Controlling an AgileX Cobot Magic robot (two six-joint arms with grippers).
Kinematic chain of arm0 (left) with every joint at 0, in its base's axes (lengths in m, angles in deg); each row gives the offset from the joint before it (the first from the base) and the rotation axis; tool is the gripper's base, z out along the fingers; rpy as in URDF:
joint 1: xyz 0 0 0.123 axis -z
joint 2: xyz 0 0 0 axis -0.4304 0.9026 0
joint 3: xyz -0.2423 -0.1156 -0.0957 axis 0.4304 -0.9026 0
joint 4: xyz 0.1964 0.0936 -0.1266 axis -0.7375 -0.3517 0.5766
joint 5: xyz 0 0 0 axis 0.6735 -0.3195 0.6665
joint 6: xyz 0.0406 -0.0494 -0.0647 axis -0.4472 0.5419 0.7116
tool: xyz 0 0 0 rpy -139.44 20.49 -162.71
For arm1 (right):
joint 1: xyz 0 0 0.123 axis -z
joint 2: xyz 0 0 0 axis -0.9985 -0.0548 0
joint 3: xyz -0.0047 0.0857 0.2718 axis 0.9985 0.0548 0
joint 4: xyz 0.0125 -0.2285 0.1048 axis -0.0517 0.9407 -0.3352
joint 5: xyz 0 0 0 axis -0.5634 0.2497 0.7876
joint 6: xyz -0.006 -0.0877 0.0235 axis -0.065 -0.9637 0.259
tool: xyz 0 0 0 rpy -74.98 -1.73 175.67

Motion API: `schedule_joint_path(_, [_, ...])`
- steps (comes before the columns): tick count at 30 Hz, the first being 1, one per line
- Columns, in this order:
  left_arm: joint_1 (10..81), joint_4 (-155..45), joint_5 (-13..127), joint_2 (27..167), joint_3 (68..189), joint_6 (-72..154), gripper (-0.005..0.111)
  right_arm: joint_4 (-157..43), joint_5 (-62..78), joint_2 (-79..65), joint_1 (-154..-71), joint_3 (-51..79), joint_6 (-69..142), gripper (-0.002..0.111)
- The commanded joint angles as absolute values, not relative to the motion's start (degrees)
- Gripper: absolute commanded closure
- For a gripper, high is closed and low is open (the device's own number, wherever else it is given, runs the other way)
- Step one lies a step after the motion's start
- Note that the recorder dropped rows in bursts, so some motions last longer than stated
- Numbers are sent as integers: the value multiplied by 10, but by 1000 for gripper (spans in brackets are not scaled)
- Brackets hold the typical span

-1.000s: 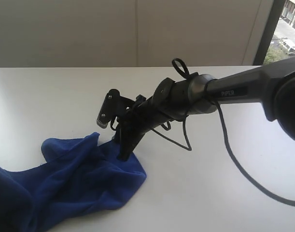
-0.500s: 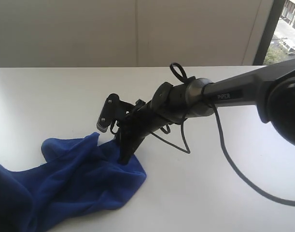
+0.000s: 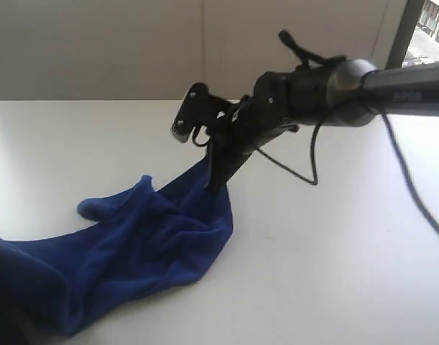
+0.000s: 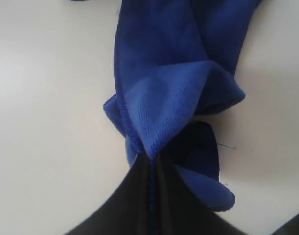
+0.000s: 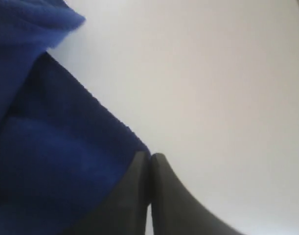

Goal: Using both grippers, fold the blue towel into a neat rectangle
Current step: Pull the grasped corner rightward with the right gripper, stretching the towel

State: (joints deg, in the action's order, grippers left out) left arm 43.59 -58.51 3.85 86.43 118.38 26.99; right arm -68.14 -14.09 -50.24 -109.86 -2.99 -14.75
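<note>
The deep royal-blue microfibre towel (image 3: 133, 251) lies crumpled on the white tabletop (image 3: 334, 273), on the left side, with one end trailing out of the exterior view at the lower left. The black right gripper (image 3: 216, 181), on its grey arm, has its jaws pinched together on a towel edge and holds that part up in a peak above the table. The black left gripper (image 4: 152, 164) is clenched on a hemmed fold of the cloth.

White tabletop (image 3: 334, 287), matte, evenly lit by daylight. Behind it a plain beige wall (image 3: 97, 43) w/ vertical seam (image 3: 203, 43). Window (image 3: 436, 29) w/ dark frame (image 3: 396, 43) at far corner, bright outdoors.
</note>
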Motion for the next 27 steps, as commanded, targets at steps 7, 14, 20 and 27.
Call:
schedule_joint_path(7, [439, -596, 57, 861, 1181, 291, 107, -412, -367, -362, -991, -33, 92, 108])
schedule_joint_path(14, [439, -596, 55, 861, 1181, 295, 107, -420, -515, -273, -938, -13, 139, 108])
schedule_joint_path(20, [439, -590, 46, 861, 1181, 294, 107, -519, -593, -242, -933, 100, 154, 108])
schedule_joint_path(27, [439, -590, 48, 861, 1178, 295, 107, -651, -515, -277, -938, 241, 51, 106])
